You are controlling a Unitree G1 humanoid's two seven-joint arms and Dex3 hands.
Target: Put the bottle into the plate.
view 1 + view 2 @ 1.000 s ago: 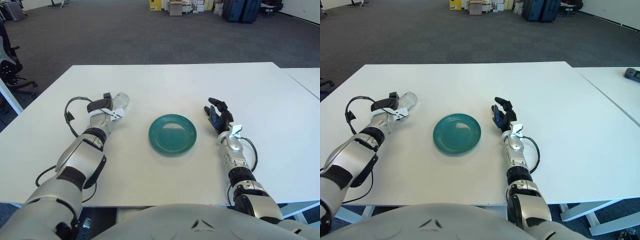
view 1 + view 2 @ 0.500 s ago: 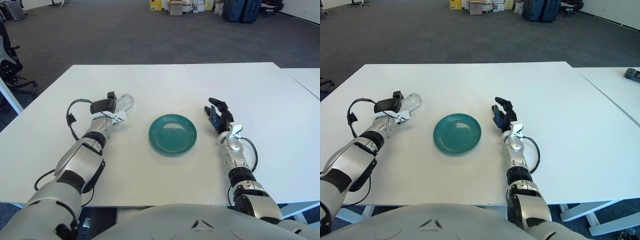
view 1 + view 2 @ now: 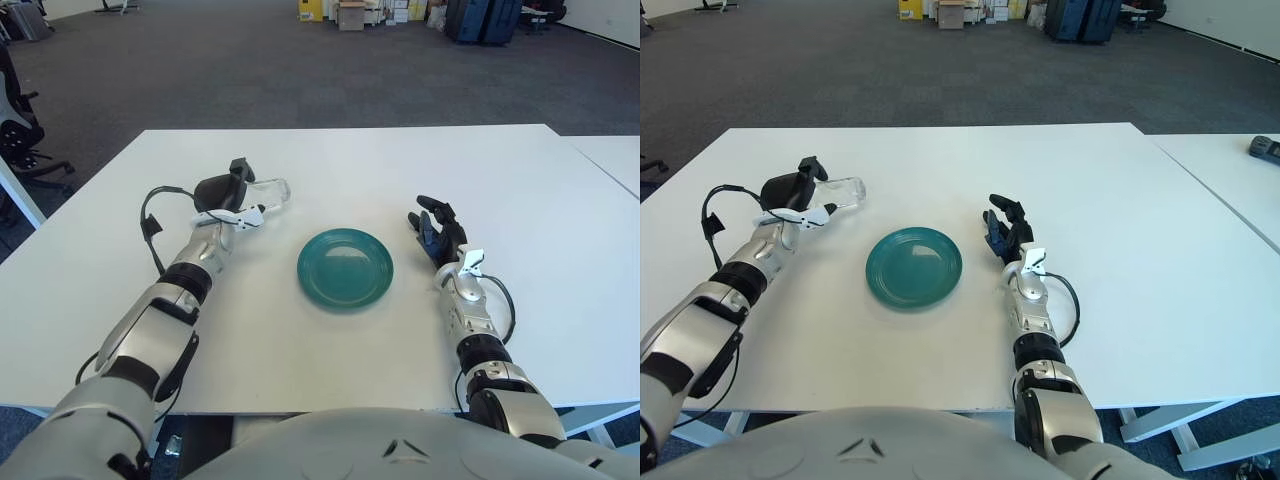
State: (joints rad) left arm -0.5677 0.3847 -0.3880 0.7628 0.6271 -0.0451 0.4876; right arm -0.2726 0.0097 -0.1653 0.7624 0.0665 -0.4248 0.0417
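1. Bottle (image 3: 262, 194) clear, held sideways in left hand (image 3: 224, 194), over white table (image 3: 330, 160), left of teal plate (image 3: 345, 267) and a bit farther back. Not yet over plate.
2. Base end pointing right, sticking out past fingers toward plate side; neck end hidden inside grip.
3. Contact between bottle and table: cannot tell from either eye view; looks lifted or just skimming.
4. Left hand clenched around bottle, dark fingers wrapped over top. Grip looks partial, only 1 end of bottle covered.
5. Risk 1: smooth clear body slipping out of a 3-finger grip during carry, caused by holding near 1 end with free end hanging out.
6. Risk 2: rolling off plate after release. Lying sideways, round body, shallow plate rim, so likely to roll if let go while moving or tilted.
7. Risk 3: protruding end clipping plate rim on approach if carried too low, shoving plate across table.
8. Risk 4: release short of plate, landing on table beside near-left rim, since plate sits well apart from current bottle position.
9. Right hand (image 3: 437, 231) idle, right of plate, fingers loosely spread, holding nothing. Near plate's right edge but apart from it; could get bumped only if plate gets pushed right.
10. Plate bare, nothing in it. Task judged early: grasp done, carry and placement pending.
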